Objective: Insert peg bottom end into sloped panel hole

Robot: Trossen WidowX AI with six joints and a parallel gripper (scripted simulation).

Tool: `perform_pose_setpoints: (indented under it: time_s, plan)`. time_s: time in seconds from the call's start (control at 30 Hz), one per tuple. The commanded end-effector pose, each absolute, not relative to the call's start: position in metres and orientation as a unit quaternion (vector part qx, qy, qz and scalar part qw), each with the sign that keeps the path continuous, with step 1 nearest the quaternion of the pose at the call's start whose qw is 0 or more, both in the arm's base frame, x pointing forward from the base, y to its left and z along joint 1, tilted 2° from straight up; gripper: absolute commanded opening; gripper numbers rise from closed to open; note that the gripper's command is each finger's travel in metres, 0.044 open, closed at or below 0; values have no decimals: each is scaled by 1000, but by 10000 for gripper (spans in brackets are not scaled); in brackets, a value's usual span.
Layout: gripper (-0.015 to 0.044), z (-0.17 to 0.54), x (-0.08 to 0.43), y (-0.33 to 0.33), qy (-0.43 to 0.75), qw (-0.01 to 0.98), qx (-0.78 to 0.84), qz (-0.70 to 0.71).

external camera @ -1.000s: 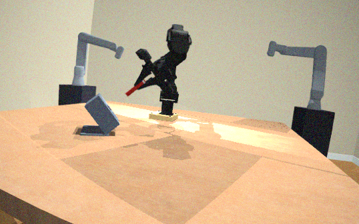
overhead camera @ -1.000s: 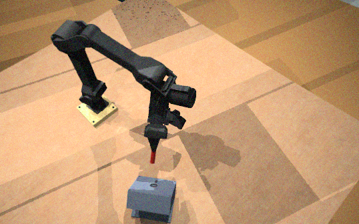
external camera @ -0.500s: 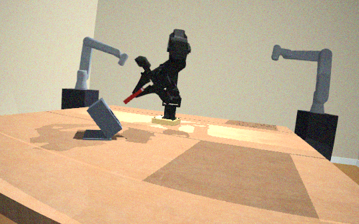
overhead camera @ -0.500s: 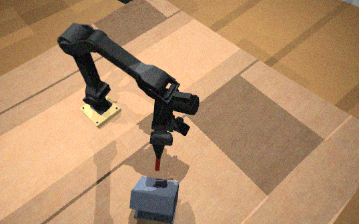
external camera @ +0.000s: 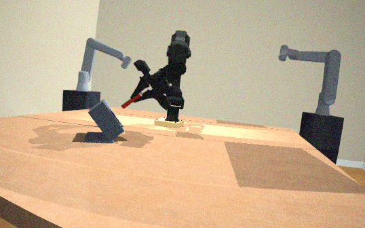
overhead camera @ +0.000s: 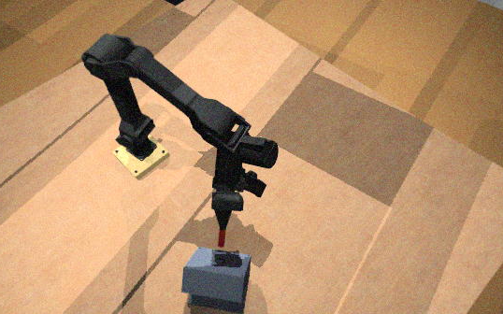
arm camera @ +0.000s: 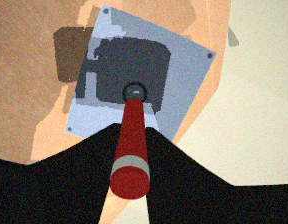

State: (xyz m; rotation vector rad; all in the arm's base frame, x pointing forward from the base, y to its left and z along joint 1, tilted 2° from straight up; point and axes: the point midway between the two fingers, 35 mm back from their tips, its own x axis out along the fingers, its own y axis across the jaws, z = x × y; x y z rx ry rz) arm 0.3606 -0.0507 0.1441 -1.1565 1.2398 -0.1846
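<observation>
A round red peg with a grey band [overhead camera: 222,238] [external camera: 131,100] [arm camera: 132,135] is held in my gripper [overhead camera: 222,227] [external camera: 140,93] [arm camera: 132,133], which is shut on it. The peg is tilted, its free lower end pointing toward the sloped blue-grey panel [overhead camera: 197,279] [external camera: 103,117] [arm camera: 187,80]. In the exterior view a gap shows between the peg's tip and the panel's face. In the wrist view the round hole [arm camera: 134,93] lies in shadow, just beyond the peg's tip, whose far end overlaps the hole's lower rim. The top view shows the hole area darkened by shadow.
The panel block stands on a foot on the wooden table [overhead camera: 323,243] [external camera: 184,163]. The arm's yellow base plate [overhead camera: 137,169] [external camera: 166,123] is behind the panel. Two grey arms on black pedestals [external camera: 81,100] [external camera: 321,136] stand in the background. Patchy shadows cross the table.
</observation>
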Motion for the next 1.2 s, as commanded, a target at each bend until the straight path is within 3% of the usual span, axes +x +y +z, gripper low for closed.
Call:
perform_pose_setpoints:
  time_s: [0.0,1.17]
  plan:
    - [0,141,362,-53,547,656,-514,-85]
    - [0,130,370,-68,544,659,-511,-92]
